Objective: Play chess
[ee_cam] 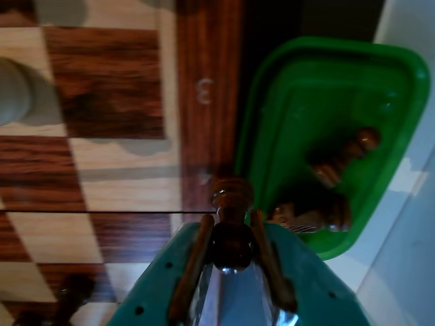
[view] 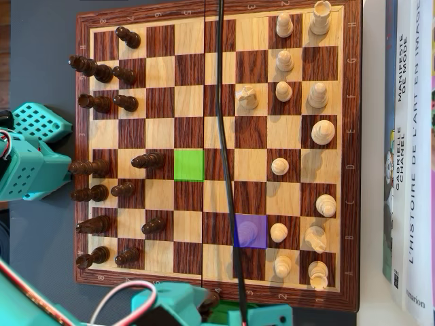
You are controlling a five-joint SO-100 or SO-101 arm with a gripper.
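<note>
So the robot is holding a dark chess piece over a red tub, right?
Not quite. The tub is green, not red, as the wrist view shows. The rest holds: the jaws grip a dark chess piece at the board's edge, by the tub.

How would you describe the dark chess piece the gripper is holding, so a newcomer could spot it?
In the wrist view, start at the green tray beside the chessboard's edge. The dark pawn stands clamped upright in the gripper, unlike the dark pieces lying inside the tray.
</note>
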